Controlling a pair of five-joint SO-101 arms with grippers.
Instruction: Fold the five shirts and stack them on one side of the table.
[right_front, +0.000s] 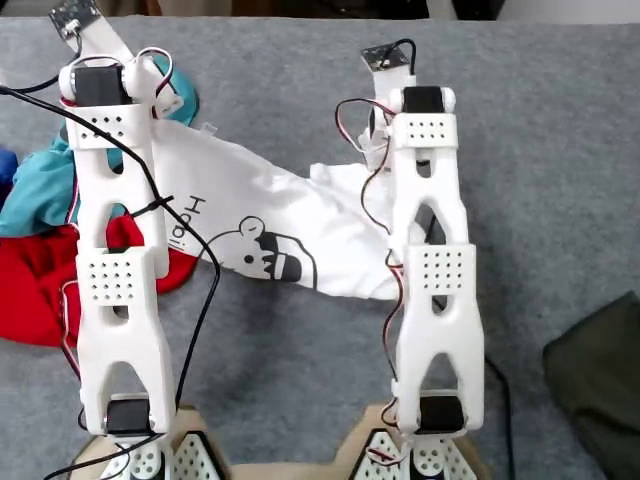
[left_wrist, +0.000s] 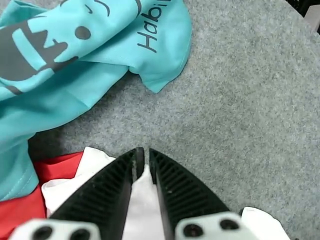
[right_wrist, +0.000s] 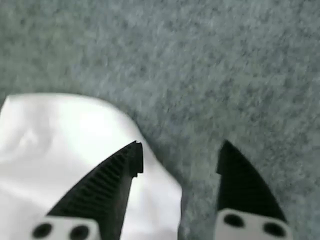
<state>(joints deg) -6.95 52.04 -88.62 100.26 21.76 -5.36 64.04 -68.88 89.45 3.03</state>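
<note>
Progress, judged from the lay of things: barely begun. No folded stack anywhere on the grey table (right_front: 300, 380). White shirt (right_front: 265, 215) spread crumpled in the middle between the two arms, teal shirt (right_front: 35, 195) and red shirt (right_front: 30, 290) heaped loose on the left arm's side, dark green shirt (right_front: 600, 360) bunched well apart by the right edge, blue cloth (right_front: 5, 170) peeking in at the far left edge. All five apparently left to fold. Left gripper (left_wrist: 143, 162) pinched nearly closed on an edge of the white shirt, cloth running up between its fingers. Right gripper (right_wrist: 180, 155) spread wide, grasping nothing, one finger over the white shirt's rim, the other over bare table just beside it.
</note>
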